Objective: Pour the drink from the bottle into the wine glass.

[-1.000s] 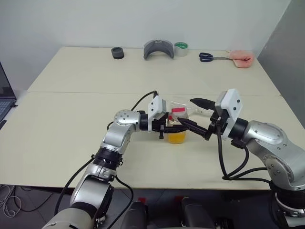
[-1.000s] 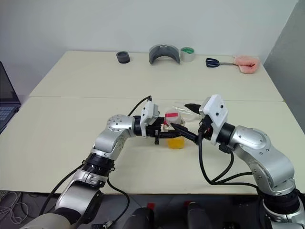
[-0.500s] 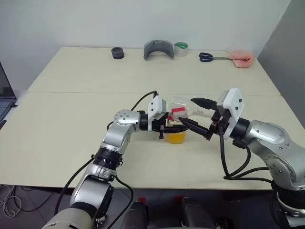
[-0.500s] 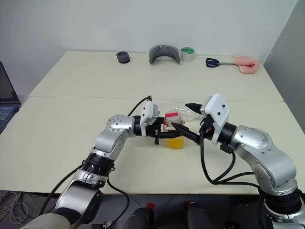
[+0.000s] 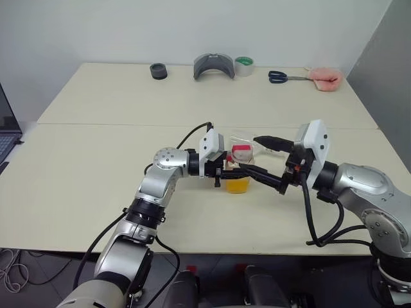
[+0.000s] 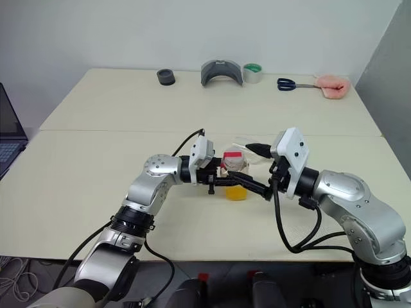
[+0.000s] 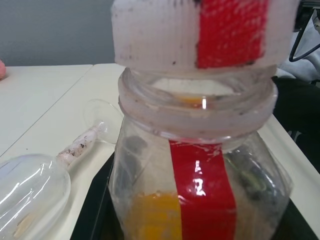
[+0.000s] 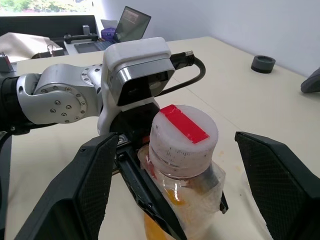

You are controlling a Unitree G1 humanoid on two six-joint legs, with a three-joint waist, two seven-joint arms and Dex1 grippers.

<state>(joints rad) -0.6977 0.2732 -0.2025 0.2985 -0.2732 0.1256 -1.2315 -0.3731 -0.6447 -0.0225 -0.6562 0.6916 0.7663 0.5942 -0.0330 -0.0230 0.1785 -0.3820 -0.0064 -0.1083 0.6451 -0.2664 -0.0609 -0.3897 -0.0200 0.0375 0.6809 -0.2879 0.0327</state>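
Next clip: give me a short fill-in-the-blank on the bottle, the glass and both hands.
1. The left hand is shut on the ______.
2. The bottle's cap is ______ on.
3. The wine glass is lying on its ______ on the table.
4. The right hand's fingers stand ______ on either side of the cap.

Missing words: bottle; still; side; open

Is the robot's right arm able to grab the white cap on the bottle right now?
Probably yes. The right gripper has its fingers spread wide on either side of the cap, with nothing between them. The left gripper holds the bottle lower down, leaving the cap free.
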